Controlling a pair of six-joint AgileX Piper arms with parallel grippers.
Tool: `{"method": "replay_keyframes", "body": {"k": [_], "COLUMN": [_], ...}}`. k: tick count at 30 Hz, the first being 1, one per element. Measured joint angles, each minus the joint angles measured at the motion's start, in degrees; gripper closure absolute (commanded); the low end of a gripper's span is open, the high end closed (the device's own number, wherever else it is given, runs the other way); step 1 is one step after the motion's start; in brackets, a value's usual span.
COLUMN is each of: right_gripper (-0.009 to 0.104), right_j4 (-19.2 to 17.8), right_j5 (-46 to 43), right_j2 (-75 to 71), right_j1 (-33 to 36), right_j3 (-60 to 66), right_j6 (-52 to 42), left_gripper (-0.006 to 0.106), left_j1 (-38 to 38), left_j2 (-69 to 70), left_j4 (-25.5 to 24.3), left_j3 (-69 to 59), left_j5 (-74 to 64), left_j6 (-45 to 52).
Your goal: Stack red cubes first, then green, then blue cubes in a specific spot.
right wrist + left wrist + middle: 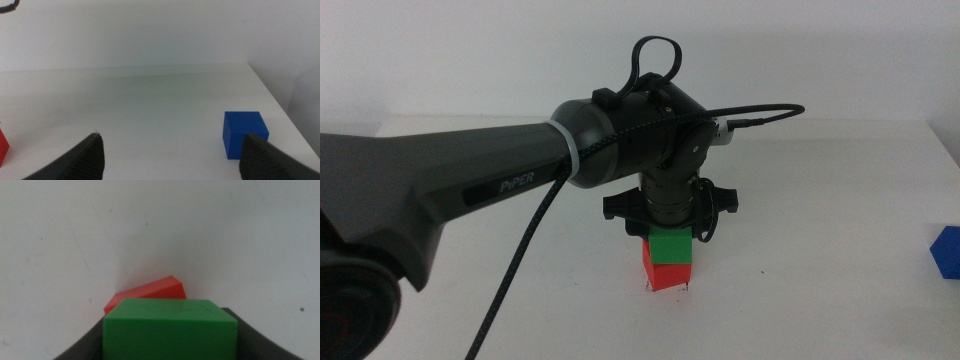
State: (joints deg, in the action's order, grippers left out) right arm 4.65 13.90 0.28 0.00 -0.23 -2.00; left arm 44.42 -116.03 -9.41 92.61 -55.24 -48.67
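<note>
The red cube (667, 273) rests on the white table at the specific spot, which it covers. The green cube (673, 246) sits on top of it, slightly askew. My left gripper (670, 228) reaches down from above and is shut on the green cube (170, 330), whose sides lie between the dark jaws; the red cube (150, 294) shows just beyond it. The blue cube (947, 250) stands alone at the table's right edge. My right gripper (172, 160) hovers open and empty high above the table, well short of the blue cube (244, 133), with one fingertip (260, 155) overlapping it in the right wrist view.
The left arm's thick grey link (470, 185) and its black cable (520, 270) cross the left half of the middle view. The table's far edge (150, 66) meets a white wall. A corner of the red cube (2, 147) shows in the right wrist view.
</note>
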Motion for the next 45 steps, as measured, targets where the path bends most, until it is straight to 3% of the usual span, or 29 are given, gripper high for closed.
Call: {"method": "replay_keyframes", "body": {"k": [6,11,12,16,19,28,34,37,42,45], "right_gripper": [0.002,0.002,0.002,0.002,0.002,0.002,0.002,0.002,0.002,0.002], "right_j4": [0.00,0.00,0.00,0.00,0.00,0.00,0.00,0.00,0.00,0.00], "right_j5": [0.00,0.00,0.00,0.00,0.00,0.00,0.00,0.00,0.00,0.00], "right_j2": [0.00,0.00,0.00,0.00,0.00,0.00,0.00,0.00,0.00,0.00], "right_j1": [0.00,0.00,0.00,0.00,0.00,0.00,0.00,0.00,0.00,0.00], "right_j3": [0.00,0.00,0.00,0.00,0.00,0.00,0.00,0.00,0.00,0.00], "right_j6": [0.00,0.00,0.00,0.00,0.00,0.00,0.00,0.00,0.00,0.00], "left_gripper": [0.097,0.082,0.077,0.025,0.006,0.007,0.007,0.007,0.007,0.007], "left_j1": [0.10,0.10,0.10,0.10,0.10,0.10,0.10,0.10,0.10,0.10], "left_j2": [-0.74,-0.97,-0.97,-1.09,-1.96,8.71,28.83,41.69,59.79,66.24], "left_j4": [-1.20,-1.43,-1.20,-0.91,-0.91,-0.81,-0.59,1.40,10.72,11.69], "left_j3": [0.00,0.11,0.11,0.19,-0.01,-0.04,-0.59,-7.70,-25.17,-28.12], "left_j5": [0.55,0.55,0.43,0.34,0.10,-1.42,-9.18,-8.72,-1.72,-2.16], "left_j6": [-0.12,-0.12,-0.12,-0.12,0.24,7.40,23.25,30.25,38.19,39.48]}}
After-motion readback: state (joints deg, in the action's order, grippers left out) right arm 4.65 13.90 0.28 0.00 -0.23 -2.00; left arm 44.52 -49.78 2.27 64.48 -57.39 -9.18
